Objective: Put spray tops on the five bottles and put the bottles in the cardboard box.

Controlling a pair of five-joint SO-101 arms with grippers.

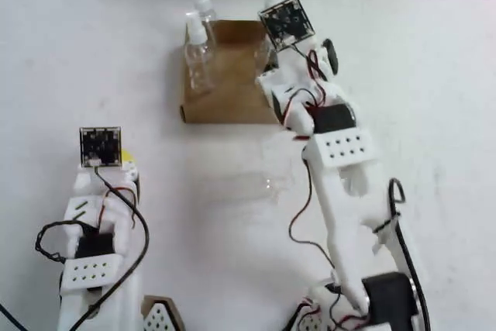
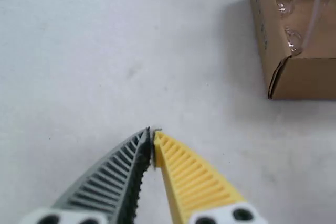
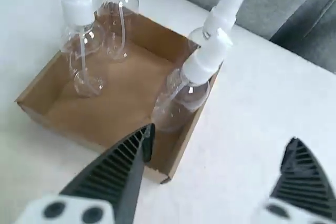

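Four topped bottles (image 3: 185,85) stood at corners of the cardboard box (image 3: 126,90) — right gripper (image 3: 221,136) spread wide just beside it, left gripper (image 2: 153,139) pressed together over the table (image 2: 79,51), well apart.

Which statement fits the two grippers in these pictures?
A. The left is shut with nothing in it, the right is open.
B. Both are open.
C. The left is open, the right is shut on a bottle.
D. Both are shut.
A: the left gripper has its grey and yellow tips meeting with nothing between them, while the right gripper has its black tips spread wide beside the cardboard box.
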